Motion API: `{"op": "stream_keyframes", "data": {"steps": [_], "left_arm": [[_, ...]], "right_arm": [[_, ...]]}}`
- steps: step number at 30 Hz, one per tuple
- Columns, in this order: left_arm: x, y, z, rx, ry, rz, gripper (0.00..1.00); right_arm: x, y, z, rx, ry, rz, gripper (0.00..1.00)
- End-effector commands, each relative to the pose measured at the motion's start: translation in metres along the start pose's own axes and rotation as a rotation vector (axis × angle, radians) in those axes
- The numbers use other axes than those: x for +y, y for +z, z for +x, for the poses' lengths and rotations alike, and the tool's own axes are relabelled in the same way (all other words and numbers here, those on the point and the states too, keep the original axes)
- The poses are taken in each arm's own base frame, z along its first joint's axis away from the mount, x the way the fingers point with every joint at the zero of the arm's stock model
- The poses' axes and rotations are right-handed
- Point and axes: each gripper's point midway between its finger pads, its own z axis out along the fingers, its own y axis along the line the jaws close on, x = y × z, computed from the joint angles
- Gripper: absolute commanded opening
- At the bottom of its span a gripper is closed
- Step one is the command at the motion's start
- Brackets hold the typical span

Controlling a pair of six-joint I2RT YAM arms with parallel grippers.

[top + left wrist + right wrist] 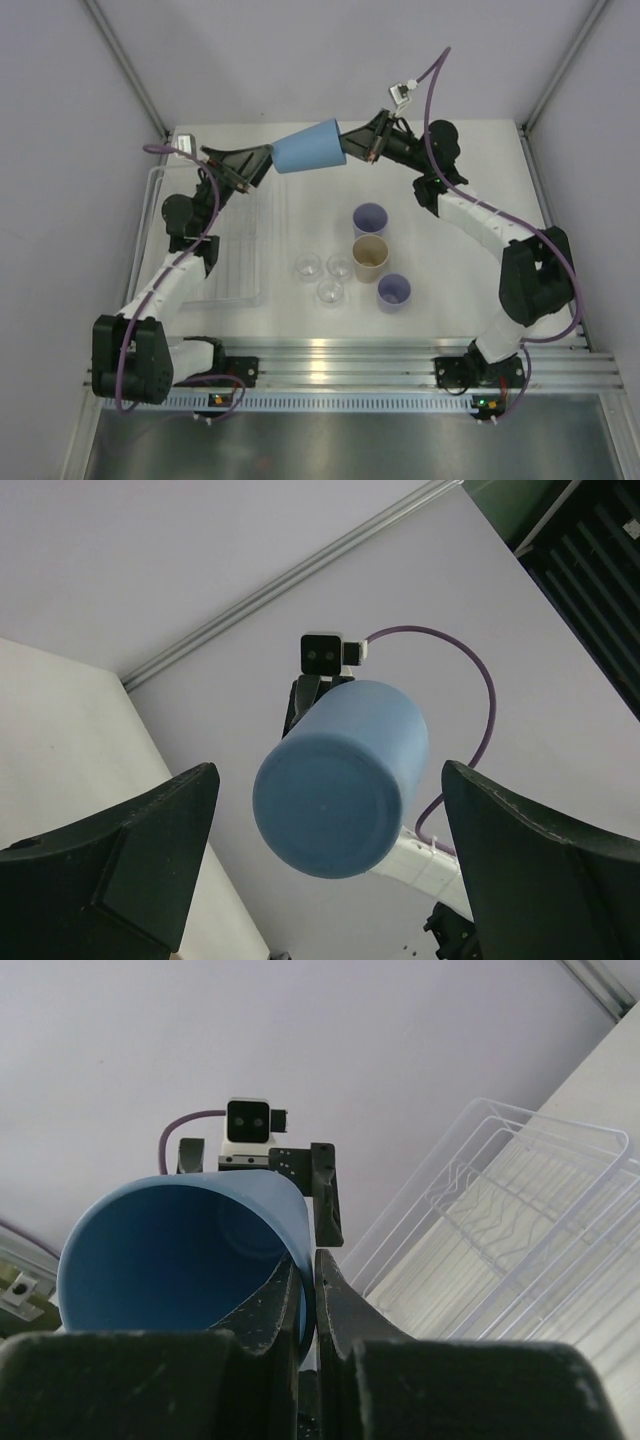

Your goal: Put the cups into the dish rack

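At right end effector (350,148), blue cup (308,147)

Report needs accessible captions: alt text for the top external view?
The right pincer holds a blue tumbler sideways in mid-air by its rim, base toward the open left pincer. On the table stand two lavender tumblers, a beige tumbler and three clear cups, right of the clear dish rack.

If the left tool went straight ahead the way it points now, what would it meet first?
Probably the closed bottom of the blue cup, which the right tool holds sideways in mid-air by its rim, facing the open left tool.
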Motion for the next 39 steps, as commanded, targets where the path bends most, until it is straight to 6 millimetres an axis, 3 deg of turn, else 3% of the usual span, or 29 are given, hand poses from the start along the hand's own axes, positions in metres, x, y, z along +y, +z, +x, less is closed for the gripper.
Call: {"op": "stream_keyframes", "data": {"steps": [1, 16, 25, 26, 27, 29, 30, 31, 33, 35, 36, 38, 39], "left_arm": [[-0.031, 0.009, -0.007, -0.023, 0.071, 0.106, 0.99], [-0.033, 0.023, 0.018, 0.028, 0.026, 0.131, 0.99], [-0.032, 0.024, 0.023, 0.042, -0.001, 0.132, 0.97], [-0.032, 0.025, 0.023, 0.043, -0.003, 0.131, 0.92], [-0.031, 0.025, 0.024, 0.047, -0.009, 0.128, 0.76], [-0.028, 0.026, 0.025, 0.057, -0.024, 0.122, 0.63], [-0.027, 0.027, 0.026, 0.066, -0.028, 0.122, 0.41], [-0.029, 0.027, 0.028, 0.077, -0.028, 0.135, 0.26], [-0.026, 0.029, 0.029, 0.089, -0.048, 0.134, 0.03], [-0.025, 0.029, 0.029, 0.081, -0.056, 0.139, 0.00], [-0.025, 0.028, 0.028, 0.075, -0.059, 0.137, 0.00], [-0.020, 0.028, 0.026, 0.058, -0.057, 0.112, 0.00], [-0.025, 0.027, 0.024, 0.049, -0.027, 0.114, 0.00]], "right_arm": [[0.041, 0.010, -0.011, -0.021, -0.084, -0.120, 0.00], [0.027, 0.022, 0.006, -0.005, -0.064, -0.121, 0.00], [0.023, 0.027, 0.011, -0.003, -0.051, -0.133, 0.00], [0.024, 0.028, 0.012, -0.003, -0.052, -0.136, 0.00], [0.024, 0.028, 0.013, 0.000, -0.050, -0.137, 0.00], [0.023, 0.029, 0.015, 0.003, -0.052, -0.137, 0.00], [0.023, 0.029, 0.017, 0.009, -0.049, -0.134, 0.00], [0.023, 0.029, 0.017, 0.009, -0.050, -0.133, 0.00], [0.021, 0.029, 0.018, 0.012, -0.052, -0.130, 0.00], [0.022, 0.028, 0.020, 0.013, -0.053, -0.130, 0.00], [0.020, 0.028, 0.020, 0.013, -0.051, -0.126, 0.05], [0.019, 0.027, 0.022, 0.020, -0.047, -0.123, 0.18], [0.020, 0.026, 0.022, 0.019, -0.048, -0.124, 0.32]]}}
